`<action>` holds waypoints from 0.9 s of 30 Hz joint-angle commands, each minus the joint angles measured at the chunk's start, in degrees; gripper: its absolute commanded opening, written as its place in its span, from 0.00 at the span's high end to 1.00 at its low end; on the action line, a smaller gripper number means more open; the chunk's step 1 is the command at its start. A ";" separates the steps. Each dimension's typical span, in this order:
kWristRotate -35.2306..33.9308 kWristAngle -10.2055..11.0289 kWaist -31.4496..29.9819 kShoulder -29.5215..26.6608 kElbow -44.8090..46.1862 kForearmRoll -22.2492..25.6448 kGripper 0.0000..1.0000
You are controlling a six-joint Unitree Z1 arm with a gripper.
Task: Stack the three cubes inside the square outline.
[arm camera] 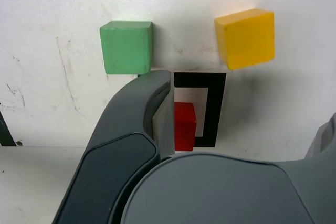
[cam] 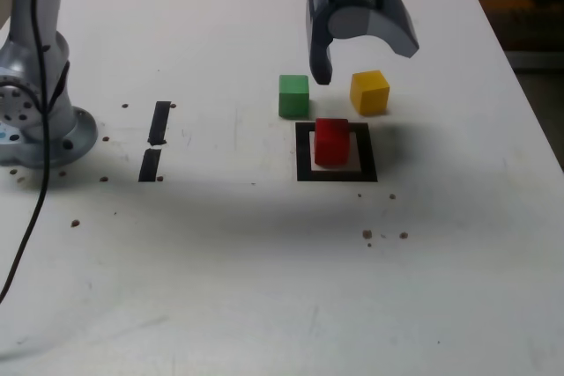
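- Recorded gripper above the work surface, fingers spread wide apart.
- Located red cube inside the square black tape outline, with white showing between its side and the tape on the exterior view's right.
- Read red cube's faces as roughly parallel to the outline's sides; noted near-equal edges, hence no distinct long axis.
- Located green cube just beyond the outline's upper-left corner in the exterior view; found it nearly square-on, upper and lower edges running roughly left to right.
- Located yellow cube near the outline's upper-right corner in the exterior view, well apart from green; found it turned slightly askew to green and to the tape, flat on its base.
- Assigned no long axis to green or yellow either.
- Noted in wrist view one finger partly covering red cube and outline.
- Noted two short black tape strips at the exterior view's left, laid nearly end to end.
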 commanded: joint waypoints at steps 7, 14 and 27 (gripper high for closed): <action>2.65 -2.25 2.81 1.47 -0.97 -0.36 0.00; 3.18 -3.59 3.86 3.50 -2.94 -0.99 0.01; 3.39 -3.33 6.29 6.35 -5.50 2.06 0.02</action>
